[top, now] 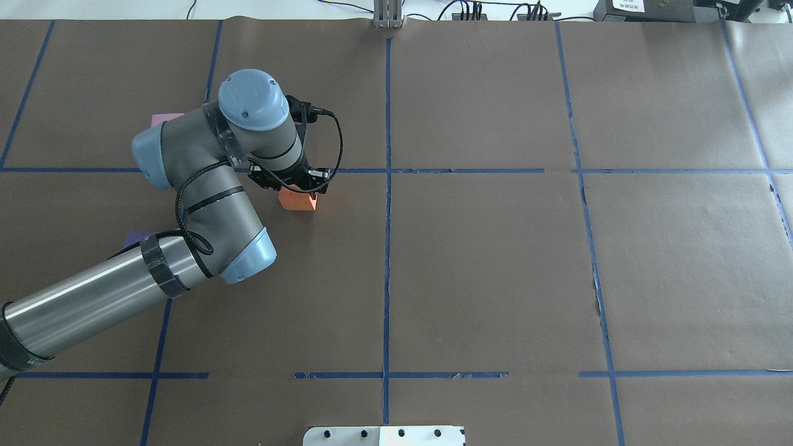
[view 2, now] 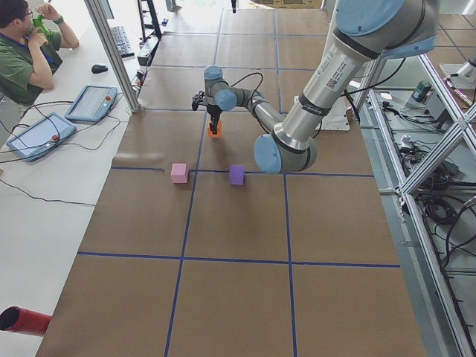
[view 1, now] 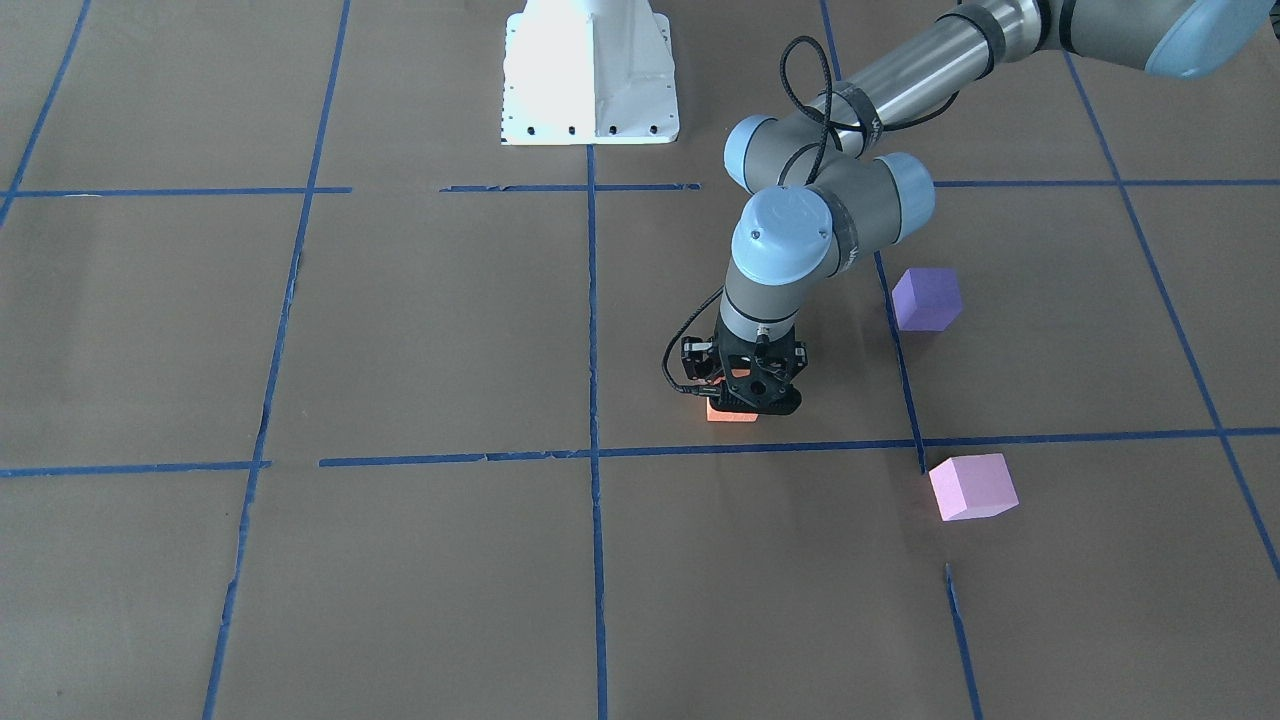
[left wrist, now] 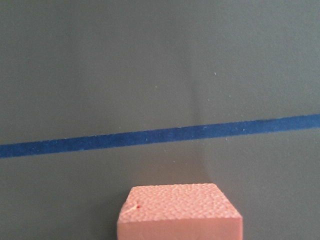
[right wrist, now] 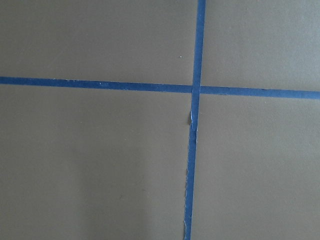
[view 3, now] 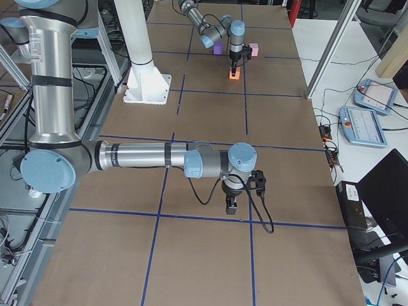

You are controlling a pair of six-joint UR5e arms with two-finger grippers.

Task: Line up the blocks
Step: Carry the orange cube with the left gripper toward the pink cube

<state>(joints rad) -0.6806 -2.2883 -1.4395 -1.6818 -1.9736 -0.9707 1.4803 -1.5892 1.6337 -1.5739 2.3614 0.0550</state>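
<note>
The orange block (view 1: 730, 412) rests on the brown table, and my left gripper (view 1: 748, 398) stands straight down over it with its fingers on either side. It also shows in the overhead view (top: 297, 201) and fills the bottom of the left wrist view (left wrist: 179, 210). The fingers are hidden, so I cannot tell if they press on it. The purple block (view 1: 927, 298) and the pink block (view 1: 972, 487) lie apart, on the robot's left of the orange one. My right gripper (view 3: 231, 205) hovers low over bare table far from the blocks, and I cannot tell its state.
Blue tape lines (view 1: 592, 300) divide the brown table into squares. The white robot base (view 1: 590, 75) stands at the table's edge. An operator (view 2: 22, 59) sits beside the table with tablets (view 2: 91, 103). My left arm (top: 186, 186) hides most of the purple and pink blocks from overhead.
</note>
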